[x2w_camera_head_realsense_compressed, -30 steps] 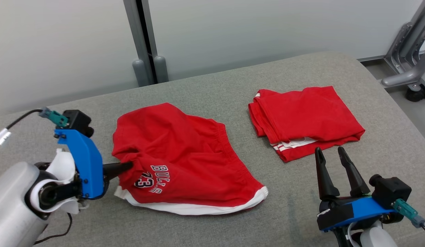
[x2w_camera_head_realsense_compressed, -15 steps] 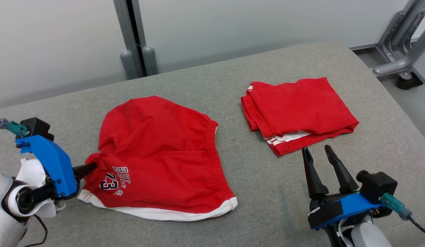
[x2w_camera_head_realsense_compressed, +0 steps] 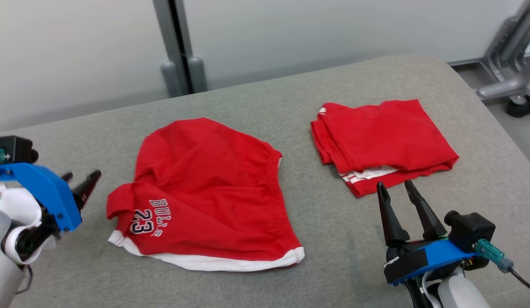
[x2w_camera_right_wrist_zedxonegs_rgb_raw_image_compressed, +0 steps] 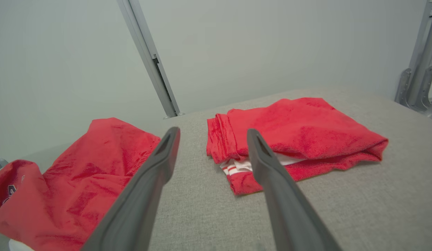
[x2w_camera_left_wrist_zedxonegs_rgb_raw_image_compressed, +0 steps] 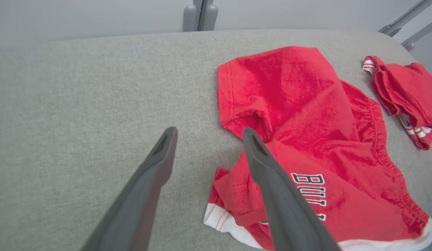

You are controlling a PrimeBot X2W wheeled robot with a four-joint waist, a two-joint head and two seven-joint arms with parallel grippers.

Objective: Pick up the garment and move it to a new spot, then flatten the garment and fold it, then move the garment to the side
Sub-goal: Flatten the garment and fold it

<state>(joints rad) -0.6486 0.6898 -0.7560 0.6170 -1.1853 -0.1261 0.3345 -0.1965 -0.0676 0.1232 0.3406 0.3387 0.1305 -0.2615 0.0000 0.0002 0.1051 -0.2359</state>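
The red shorts (x2w_camera_head_realsense_compressed: 205, 192), printed BULLS 23 and hemmed in white, are spread on the grey tabletop (x2w_camera_head_realsense_compressed: 333, 256), a little toward 9 o'clock of its middle. The gathered waistband is turned to 3 o'clock, the white hem to 6 o'clock and the printed corner to 8 o'clock. They are not fully flattened: a fold is raised across the cloth just above the print. The left pincer (x2w_camera_head_realsense_compressed: 81, 176) is seen at 9 o'clock of the shorts, just beside them and apart from the cloth, its jaws spread and nothing held between them. A folded red garment (x2w_camera_head_realsense_compressed: 385, 137) with white stripes is laid at 2 o'clock of the shorts, well apart from them. The right pincer (x2w_camera_head_realsense_compressed: 394, 188) is held at 6 o'clock of that folded garment, near its front edge, jaws spread wide and empty, pointed to 12 o'clock.
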